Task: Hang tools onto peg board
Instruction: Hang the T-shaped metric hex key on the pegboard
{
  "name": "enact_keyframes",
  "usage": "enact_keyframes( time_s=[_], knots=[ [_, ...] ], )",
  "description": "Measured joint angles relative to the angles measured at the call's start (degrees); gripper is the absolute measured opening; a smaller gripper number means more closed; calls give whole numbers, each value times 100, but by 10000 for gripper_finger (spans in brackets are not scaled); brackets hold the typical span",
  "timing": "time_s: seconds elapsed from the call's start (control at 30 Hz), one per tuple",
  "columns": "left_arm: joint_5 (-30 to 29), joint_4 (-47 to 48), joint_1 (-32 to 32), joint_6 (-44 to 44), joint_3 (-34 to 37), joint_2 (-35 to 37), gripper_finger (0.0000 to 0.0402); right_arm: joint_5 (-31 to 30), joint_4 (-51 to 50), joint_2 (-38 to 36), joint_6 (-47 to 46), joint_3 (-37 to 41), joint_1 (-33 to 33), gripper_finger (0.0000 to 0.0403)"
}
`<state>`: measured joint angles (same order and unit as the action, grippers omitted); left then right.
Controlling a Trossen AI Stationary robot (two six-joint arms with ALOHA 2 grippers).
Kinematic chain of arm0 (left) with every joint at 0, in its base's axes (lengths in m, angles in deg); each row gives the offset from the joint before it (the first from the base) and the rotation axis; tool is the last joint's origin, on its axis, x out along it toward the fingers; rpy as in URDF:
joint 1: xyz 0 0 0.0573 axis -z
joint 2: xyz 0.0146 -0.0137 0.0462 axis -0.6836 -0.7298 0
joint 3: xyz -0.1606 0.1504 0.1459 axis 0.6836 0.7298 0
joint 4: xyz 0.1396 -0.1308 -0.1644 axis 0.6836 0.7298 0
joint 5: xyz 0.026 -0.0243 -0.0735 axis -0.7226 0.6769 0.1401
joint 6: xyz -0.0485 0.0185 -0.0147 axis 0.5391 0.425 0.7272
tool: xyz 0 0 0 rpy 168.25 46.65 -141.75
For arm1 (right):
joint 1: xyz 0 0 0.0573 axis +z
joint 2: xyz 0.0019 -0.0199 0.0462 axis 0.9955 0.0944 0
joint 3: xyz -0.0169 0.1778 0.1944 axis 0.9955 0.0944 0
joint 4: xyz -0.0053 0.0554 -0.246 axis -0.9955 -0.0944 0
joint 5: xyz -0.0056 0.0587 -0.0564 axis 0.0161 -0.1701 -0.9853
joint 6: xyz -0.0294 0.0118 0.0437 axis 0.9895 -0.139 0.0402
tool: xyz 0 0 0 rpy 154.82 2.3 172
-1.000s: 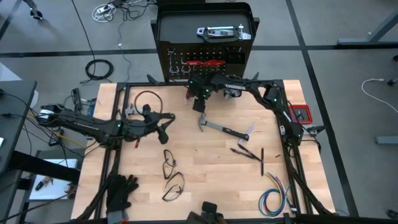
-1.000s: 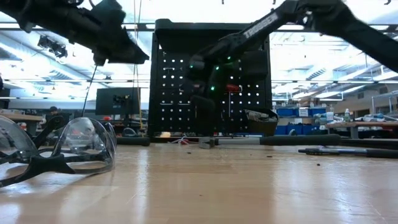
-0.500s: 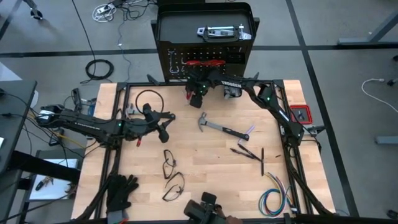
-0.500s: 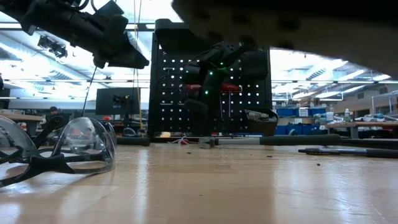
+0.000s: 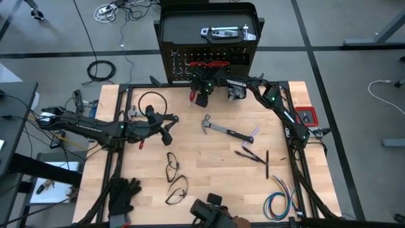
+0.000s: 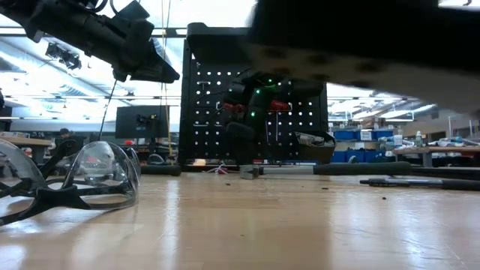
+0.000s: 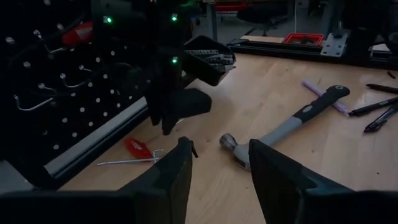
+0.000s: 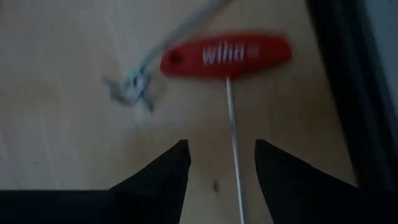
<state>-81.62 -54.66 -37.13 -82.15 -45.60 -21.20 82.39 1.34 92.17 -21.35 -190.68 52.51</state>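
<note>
**R gripper over red T-handle driver at peg board foot**

R gripper [image 5: 202,99] hangs just in front of the peg board [image 5: 209,60], fingers apart, nothing between them. Directly below it, on the table [image 5: 209,164] at the board's base, lies a red T-handle driver [image 8: 226,55], shaft running between the two fingers [image 8: 163,174] w/o visible contact. L gripper [image 5: 166,134] sits well out from the board, to its left-front, fingers spread, holding nothing. Hammer [image 5: 223,130] lies flat a short way in front of the board, head toward it. Red-handled tools [image 5: 209,64] hang on the board's face; small black bin [image 7: 208,57] is mounted low on it. Safety glasses [image 6: 67,184] far from the board, at the near table edge.
</note>
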Motion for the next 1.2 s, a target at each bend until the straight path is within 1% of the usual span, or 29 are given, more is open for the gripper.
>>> enact_keyframes(
  time_s=[0.13, 0.23, 0.37, 0.43, 0.53, 0.73, 0.87, 0.93, 1.03, 1.1, 1.2],
  knots=[
    [0, 13, 0, -2, 0, 0, 156, -47, -748, -4, 194, 0, -13, 188],
    [0, 18, 0, -3, 0, 0, 156, -107, -1072, -17, 443, 0, -68, 188],
    [21, 51, 0, -1, 0, 0, 156, -126, -1168, -18, 669, 0, -176, 185],
    [59, 79, 0, 26, 0, 0, 156, 8, -1239, -20, 674, 0, -195, 181],
    [74, 217, 0, 136, 0, 0, 156, 14, -1419, -20, 674, 2, -195, 174],
    [73, 320, 0, 218, 0, 0, 156, 5, -1576, -39, 830, 4, 22, 162],
    [104, 382, 0, 303, 0, 0, 157, -207, -1695, -164, 887, 9, 241, 160],
    [118, 455, 0, 329, 0, 0, 156, -480, -1629, -215, 912, 9, 373, 160],
    [123, 479, 0, 335, 0, 0, 156, -1236, -1592, -243, 1195, 9, 628, 160],
    [127, 479, 2, 350, 0, 0, 156, -1796, -1600, -243, 1627, 9, 814, 160],
    [127, 470, 2, 363, 0, 0, 156, -2473, -1416, -231, 2631, 11, 1026, 160]
  ],
)
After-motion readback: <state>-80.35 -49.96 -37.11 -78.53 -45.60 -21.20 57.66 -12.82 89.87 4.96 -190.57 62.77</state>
